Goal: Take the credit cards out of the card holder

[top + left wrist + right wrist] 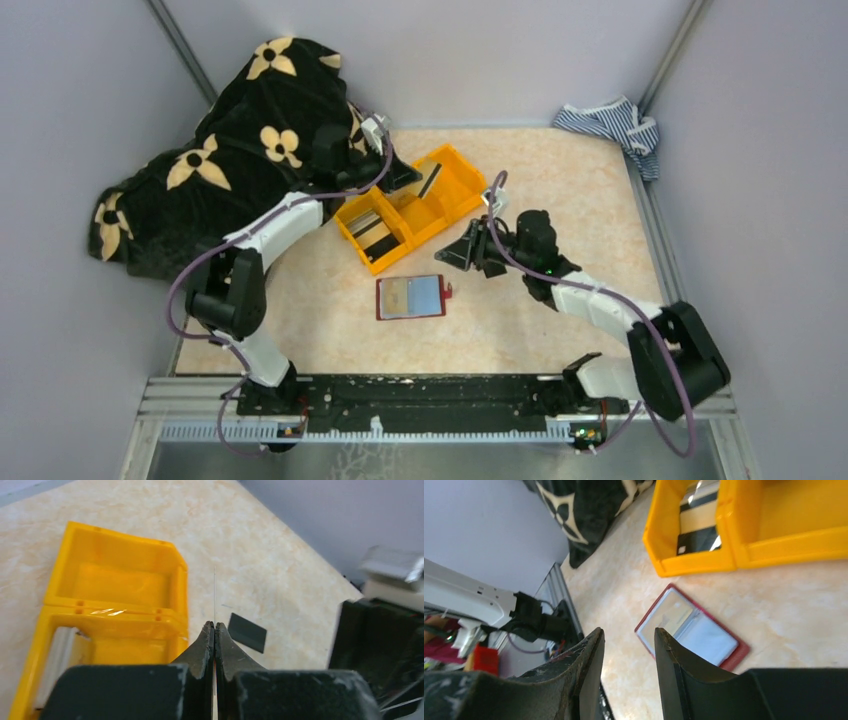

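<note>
Now the left claw is pinched shut on a thin credit card, seen edge-on from its wrist, hanging over the middle of the orange bin. Stacked cards lie in the bin's nearest compartment. At 6 o'clock from the bin, the card holder lies spread open on the worktop, a beige card in its left pocket. The right claw hangs at 2 o'clock from the holder, jaws parted and holding nothing. A black floral cloth lies at 10 o'clock from the bin.
</note>
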`<action>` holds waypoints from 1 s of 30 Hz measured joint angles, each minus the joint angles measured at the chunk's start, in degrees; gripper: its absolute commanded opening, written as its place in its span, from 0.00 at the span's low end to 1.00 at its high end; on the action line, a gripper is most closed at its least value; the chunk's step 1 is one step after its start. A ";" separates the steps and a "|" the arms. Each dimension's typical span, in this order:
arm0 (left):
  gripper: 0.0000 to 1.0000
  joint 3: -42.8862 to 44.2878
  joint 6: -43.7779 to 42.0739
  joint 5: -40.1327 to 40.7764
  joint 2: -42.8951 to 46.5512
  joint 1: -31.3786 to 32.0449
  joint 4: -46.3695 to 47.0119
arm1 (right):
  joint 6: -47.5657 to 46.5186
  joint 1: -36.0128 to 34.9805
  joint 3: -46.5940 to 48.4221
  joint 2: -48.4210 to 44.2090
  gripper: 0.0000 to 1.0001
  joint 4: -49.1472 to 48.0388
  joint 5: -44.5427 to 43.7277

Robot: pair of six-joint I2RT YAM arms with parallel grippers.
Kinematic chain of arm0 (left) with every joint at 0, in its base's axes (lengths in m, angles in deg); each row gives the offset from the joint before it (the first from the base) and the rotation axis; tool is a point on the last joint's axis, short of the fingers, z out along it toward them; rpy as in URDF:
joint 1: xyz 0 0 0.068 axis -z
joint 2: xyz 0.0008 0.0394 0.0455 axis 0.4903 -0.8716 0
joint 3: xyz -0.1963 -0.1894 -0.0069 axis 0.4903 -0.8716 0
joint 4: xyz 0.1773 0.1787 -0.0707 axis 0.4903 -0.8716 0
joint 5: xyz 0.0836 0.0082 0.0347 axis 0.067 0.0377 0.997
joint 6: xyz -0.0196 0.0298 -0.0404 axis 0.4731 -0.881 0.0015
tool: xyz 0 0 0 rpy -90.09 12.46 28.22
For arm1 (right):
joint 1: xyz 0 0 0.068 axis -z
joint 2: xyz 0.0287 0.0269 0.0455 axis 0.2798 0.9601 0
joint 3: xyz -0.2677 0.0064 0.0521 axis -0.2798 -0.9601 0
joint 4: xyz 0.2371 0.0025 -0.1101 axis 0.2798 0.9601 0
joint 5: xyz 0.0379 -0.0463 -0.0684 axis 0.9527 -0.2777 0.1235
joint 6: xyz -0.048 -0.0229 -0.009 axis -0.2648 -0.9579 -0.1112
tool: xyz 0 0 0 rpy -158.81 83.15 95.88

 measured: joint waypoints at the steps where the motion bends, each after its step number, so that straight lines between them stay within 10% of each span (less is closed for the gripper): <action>1: 0.00 2.91 -2.25 -0.79 -1.95 -0.94 -3.19 | -0.87 0.74 -0.02 -1.60 0.42 1.38 -0.57; 17: 0.00 20.04 -35.04 -0.52 -11.50 -5.73 -32.20 | -9.66 7.34 -0.02 -8.48 0.42 14.51 -4.33; 30: 0.00 25.49 -42.82 2.89 -21.55 -5.75 -36.68 | -11.15 7.34 -0.11 -8.46 0.42 16.68 -5.84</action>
